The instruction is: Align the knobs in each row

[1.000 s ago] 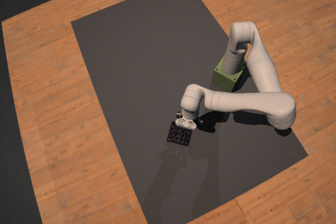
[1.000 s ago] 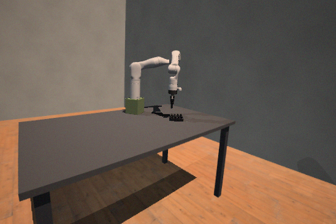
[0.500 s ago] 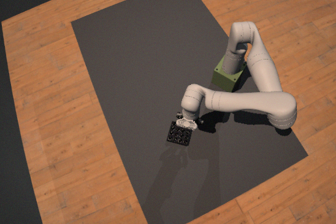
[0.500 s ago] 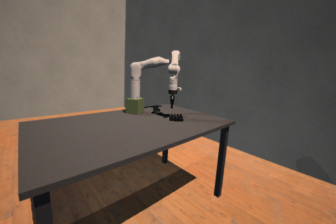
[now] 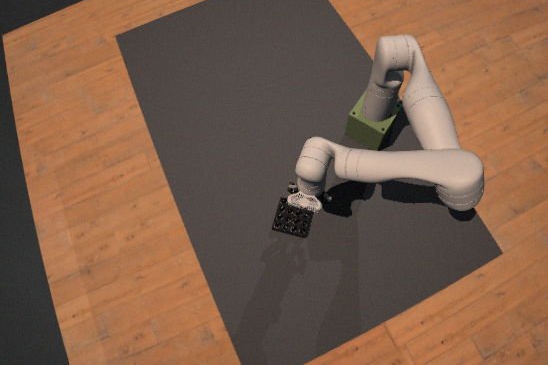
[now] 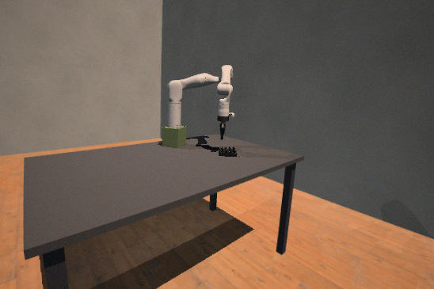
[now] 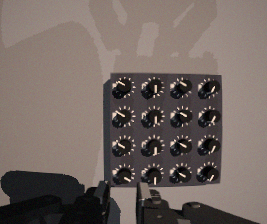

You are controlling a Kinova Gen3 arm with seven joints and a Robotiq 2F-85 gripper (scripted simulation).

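The knob box (image 5: 275,229) (image 6: 228,154) (image 7: 166,75) stands on the table, with four lines of four black knobs. In the wrist view, the left column's upper three knobs point up-left. Its bottom knob (image 7: 124,175) points down-right. The second column points down, the third down-right and the right column up-right, each alike. The socket and printed names cannot be made out. My gripper (image 6: 222,138) (image 7: 123,195) is open by a narrow gap, with nothing between its fingers. It hangs above the box's level, its fingertips near the box's lower left edge in the wrist view. The arm partly hides it in the top view.
The dark table (image 5: 210,103) (image 6: 131,176) carries the green base block (image 5: 364,131) (image 6: 173,137) of the arm. The forearm reaches over the table beside the box. Shadows of the arm and gripper fall on the table around the box.
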